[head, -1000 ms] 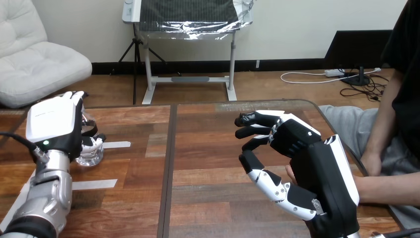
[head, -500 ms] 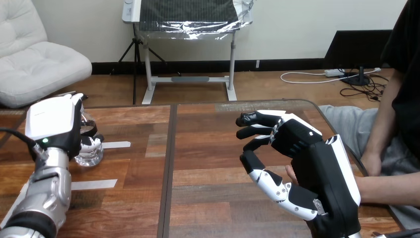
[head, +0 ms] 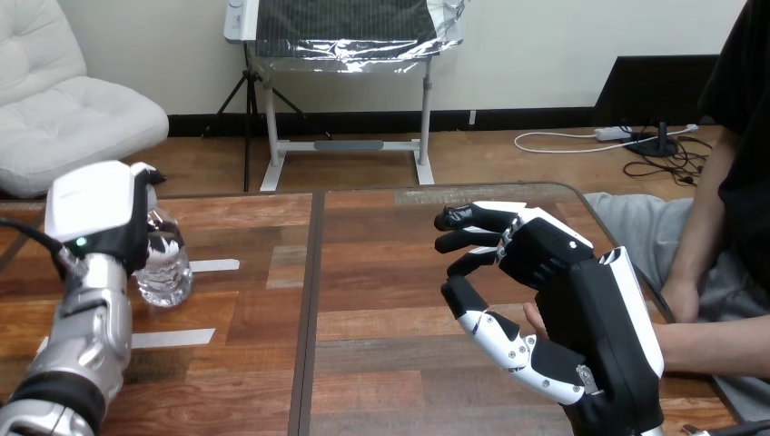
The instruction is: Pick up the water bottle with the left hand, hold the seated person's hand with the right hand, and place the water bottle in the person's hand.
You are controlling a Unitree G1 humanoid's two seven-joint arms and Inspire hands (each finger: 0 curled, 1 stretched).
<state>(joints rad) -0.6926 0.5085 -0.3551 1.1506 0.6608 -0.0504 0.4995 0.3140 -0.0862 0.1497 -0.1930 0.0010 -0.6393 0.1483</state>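
A clear water bottle (head: pixel 167 265) stands upright on the wooden table (head: pixel 363 272) at the far left. My left hand (head: pixel 95 213) is close against the bottle's left side and top, its white back shell facing me and hiding any contact. My right hand (head: pixel 554 291) hovers over the table's right part, its fingers (head: pixel 468 218) loosely bent and spread, with nothing between them and the thumb. The person's hand (head: pixel 530 318) peeks out from behind my right palm, and their forearm (head: pixel 713 347) runs in from the right edge. I cannot tell whether the two touch.
Two strips of white tape (head: pixel 172 338) lie on the table near the bottle. A dark seam (head: pixel 309 300) runs down the tabletop between its two halves. The person's other arm (head: pixel 695 263) hangs beside the table's right edge.
My left hand has shifted only slightly, uncovering much more of the bottle, whose base stays in place on the table. My right hand and the person's hand have barely moved.
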